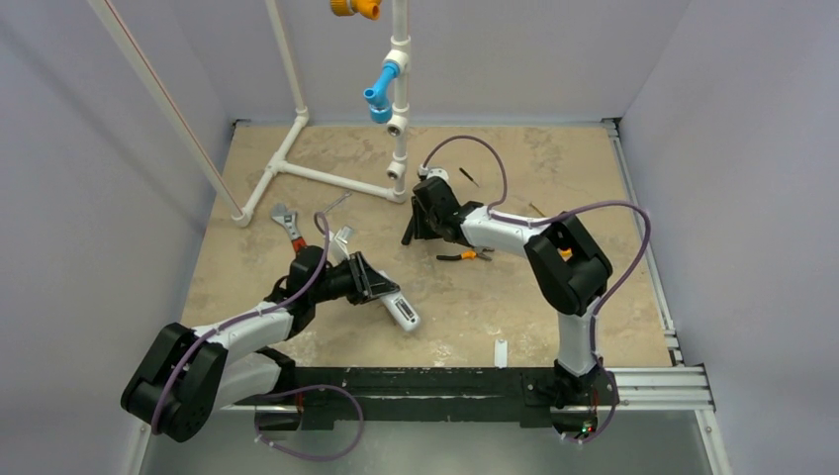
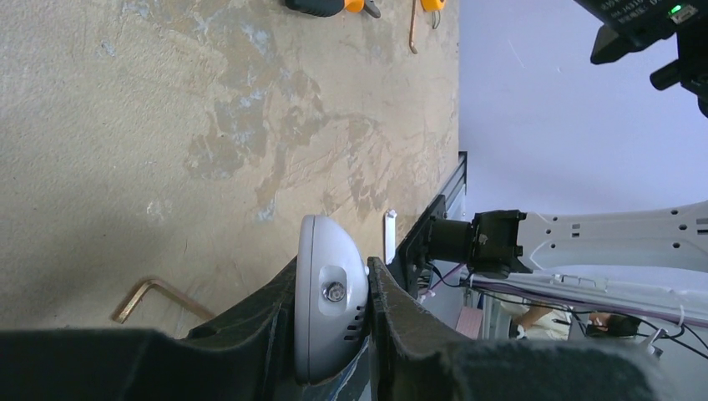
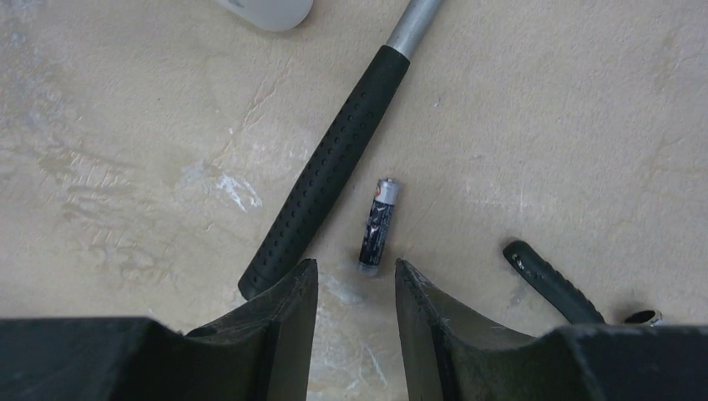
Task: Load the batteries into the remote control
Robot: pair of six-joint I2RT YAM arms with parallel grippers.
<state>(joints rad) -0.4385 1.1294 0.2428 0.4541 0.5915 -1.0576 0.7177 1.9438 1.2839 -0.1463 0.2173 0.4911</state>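
The right gripper [image 3: 355, 271] is standing with its jaws apart and nothing between them, hanging close over the surface [image 3: 543, 125]. In the right wrist view one battery [image 3: 380, 224] is lying on the surface at the centre of the frame, just above the mouth of the jaws. Its lower end is sitting almost level with the fingertips and slightly right of the gap's middle. Its long axis is running nearly top to bottom in that frame, leaning a little toward the upper right. So it is pointing along the gripper's reach, and the jaws are lining up to close across its narrow width.

A black perforated tool handle [image 3: 326, 171] is lying just to the battery's left, slanting from lower left to upper right. It is close beside the battery but not touching it, as far as I can tell, so the finger on that side is going to have little room. Only this one battery is showing; I cannot tell where the second is.

The left gripper [image 2: 331, 266] is clenching the remote control [image 2: 327, 242], whose rounded end is sticking out past the fingertips. In the overhead view it is holding the remote left of centre in the lower half of the frame, well apart from the right gripper at upper centre. The right arm is plainly the nearer one to the battery. As I judge it, the coming move is calling for a short advance toward the top of the wrist frame before closing.
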